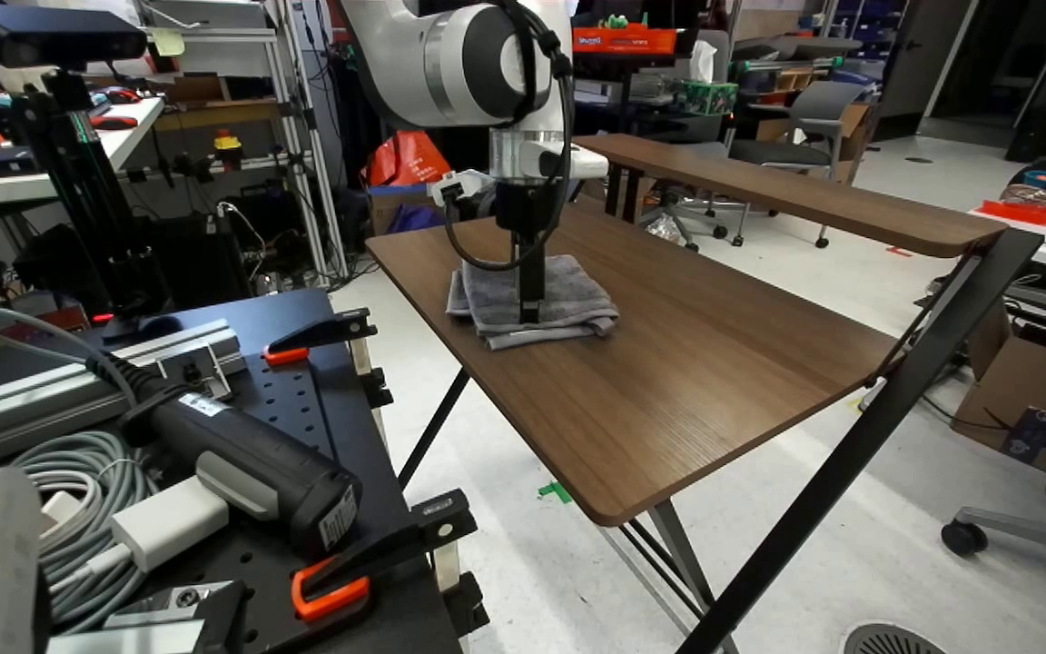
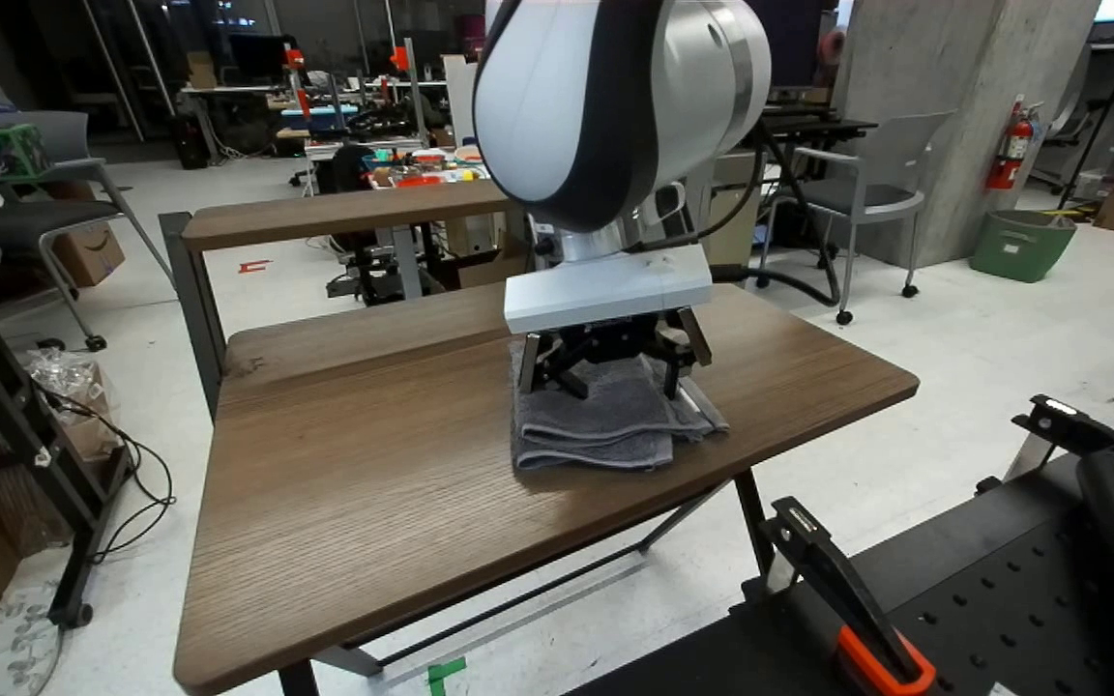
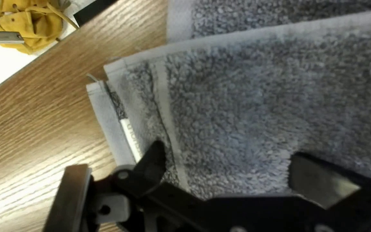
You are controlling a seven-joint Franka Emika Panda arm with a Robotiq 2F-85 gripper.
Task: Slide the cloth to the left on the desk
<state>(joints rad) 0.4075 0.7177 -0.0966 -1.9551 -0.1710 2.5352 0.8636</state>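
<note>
The grey folded cloth (image 1: 573, 295) lies near one end of the brown wood-grain desk (image 1: 705, 372). In the other exterior angle the cloth (image 2: 596, 420) also shows, layered, on the desk (image 2: 354, 474). My gripper (image 1: 530, 313) points down onto the cloth, its fingers apart. In an exterior view the gripper (image 2: 627, 389) has both fingertips at the cloth's upper surface. In the wrist view the cloth (image 3: 237, 96) fills most of the picture, with bare desk (image 3: 60, 109) at left. There the gripper (image 3: 227, 156) is open, with flat cloth between its fingertips; nothing is pinched.
A narrower raised brown tabletop (image 1: 786, 186) runs along the desk's side, also in an exterior view (image 2: 354, 217). A black angled leg (image 1: 868, 445) supports it. A black workbench with orange-handled clamps (image 1: 330, 595) stands nearby. A yellow item (image 3: 31, 24) lies beyond the desk edge.
</note>
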